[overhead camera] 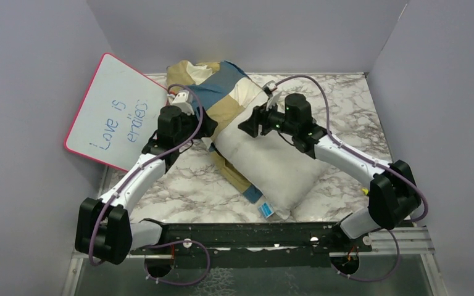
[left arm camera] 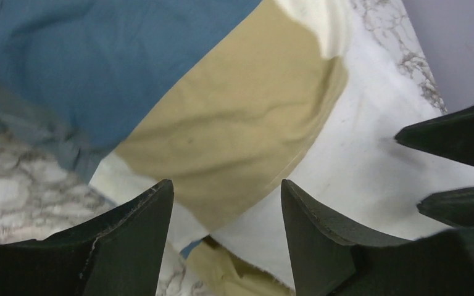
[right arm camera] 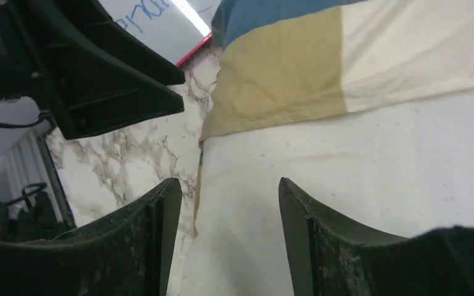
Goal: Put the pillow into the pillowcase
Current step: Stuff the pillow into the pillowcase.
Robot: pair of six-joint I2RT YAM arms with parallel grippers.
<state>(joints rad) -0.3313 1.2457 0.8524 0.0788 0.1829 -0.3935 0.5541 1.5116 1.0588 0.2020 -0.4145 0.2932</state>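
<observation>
The left gripper (left arm camera: 225, 185) and right gripper (right arm camera: 228, 182), both parted and empty, hover over a plump white fabric pillow (overhead camera: 271, 166) partly inside a blue, tan and cream checked pillowcase (overhead camera: 222, 92).

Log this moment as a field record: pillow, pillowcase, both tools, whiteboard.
pillow: white, far end inside the pillowcase, near end with blue tag bare
pillowcase: blue, tan and cream checks, bunched over the pillow's far end
left tool: open, above the pillowcase edge, holding nothing
right tool: open, above the pillow, holding nothing
whiteboard: pink-rimmed, handwritten, propped by the left wall
</observation>
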